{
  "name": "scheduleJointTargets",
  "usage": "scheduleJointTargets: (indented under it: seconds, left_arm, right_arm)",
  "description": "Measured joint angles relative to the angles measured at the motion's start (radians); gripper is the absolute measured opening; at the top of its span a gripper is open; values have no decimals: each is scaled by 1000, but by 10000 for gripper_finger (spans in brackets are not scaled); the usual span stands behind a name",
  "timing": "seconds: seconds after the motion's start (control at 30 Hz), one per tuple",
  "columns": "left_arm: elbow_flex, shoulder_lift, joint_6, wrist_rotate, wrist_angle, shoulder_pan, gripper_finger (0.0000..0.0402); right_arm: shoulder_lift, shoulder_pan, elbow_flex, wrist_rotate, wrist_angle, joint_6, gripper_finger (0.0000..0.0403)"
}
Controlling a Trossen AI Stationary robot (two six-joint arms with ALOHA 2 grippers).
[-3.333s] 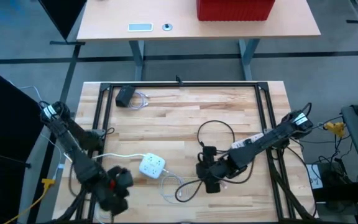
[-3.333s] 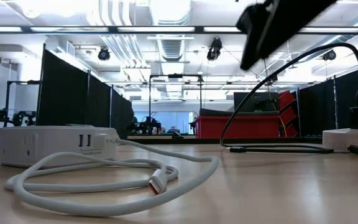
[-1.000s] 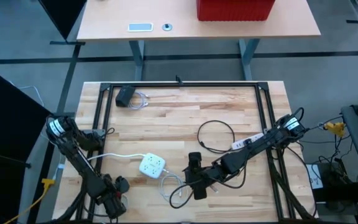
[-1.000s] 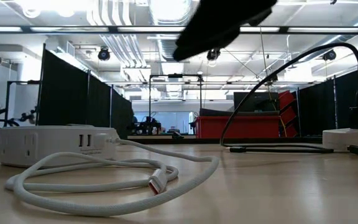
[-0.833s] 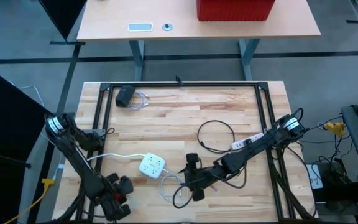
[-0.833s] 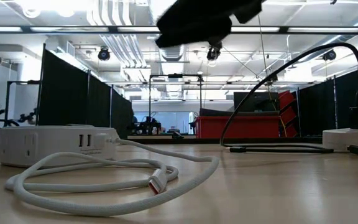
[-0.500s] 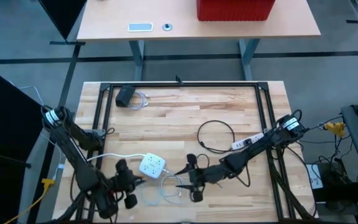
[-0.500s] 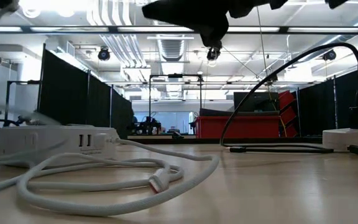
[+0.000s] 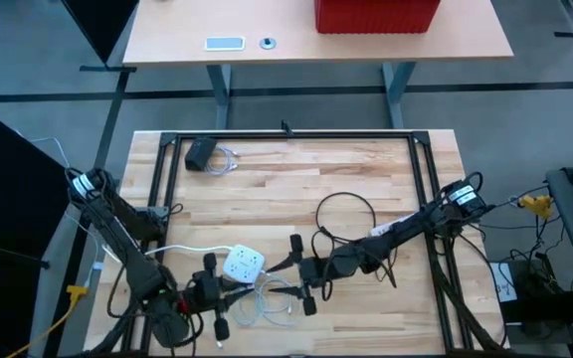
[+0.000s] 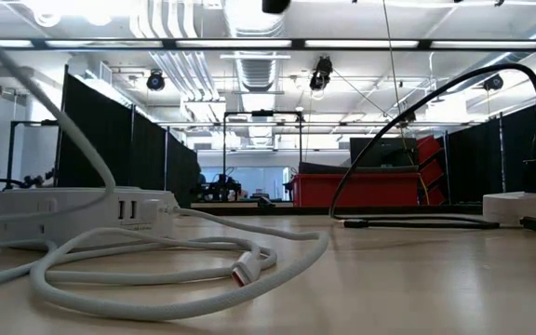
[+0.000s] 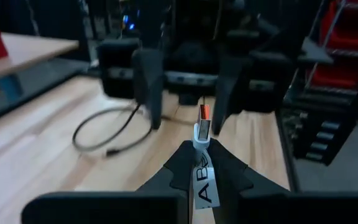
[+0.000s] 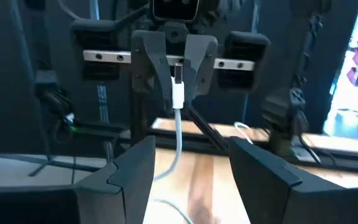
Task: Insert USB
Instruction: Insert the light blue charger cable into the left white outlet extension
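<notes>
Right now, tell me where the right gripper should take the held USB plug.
Probably best: grip the white shell of the USB plug just behind its orange tip, coming head-on. It juts past the left gripper toward the right gripper, whose fingers are open.

A light wooden table (image 9: 296, 189) fills the middle. Lower left on it sit a white power block (image 9: 244, 266) and looped white cable (image 9: 272, 303); upper left, a black adapter (image 9: 201, 153); centre-right, a coiled black cable (image 9: 346, 214).
</notes>
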Motion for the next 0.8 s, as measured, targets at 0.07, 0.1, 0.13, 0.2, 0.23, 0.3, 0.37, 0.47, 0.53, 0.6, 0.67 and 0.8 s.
scheduleJointTargets:
  seconds: [0.07,0.1,0.13,0.2,0.23,0.3,0.37,0.47,0.53,0.6,0.67,0.8]
  left_arm:
    - [0,0,66,1,68,9,16]
    - [0,0,90,1,94,14,16]
    - [0,0,112,2,110,18,16]
    - [0,0,131,12,126,24,16]
    - [0,0,132,11,126,28,16]
    - [0,0,132,11,129,31,16]
    - [0,0,132,12,132,31,16]
    - [0,0,132,13,139,29,16]
    - [0,0,132,13,139,27,16]
    - [0,0,132,13,139,27,16]
    - [-1,0,132,14,137,27,16]
    - [-2,0,132,13,133,21,16]
  right_arm:
    - [18,1,26,-5,11,-17,182]
    - [32,2,39,-6,6,-23,180]
    - [53,2,57,-6,5,-23,178]
    - [89,3,90,-8,-1,-28,173]
    - [106,2,108,-7,-1,-30,170]
    - [123,2,130,-7,-1,-32,165]
    - [126,2,144,-4,5,-40,161]
    - [122,2,147,-4,4,-43,153]
    - [121,2,149,-4,5,-44,148]
    - [121,2,158,-4,8,-44,141]
    - [118,2,163,-3,9,-56,133]
    - [116,7,173,4,8,-80,113]
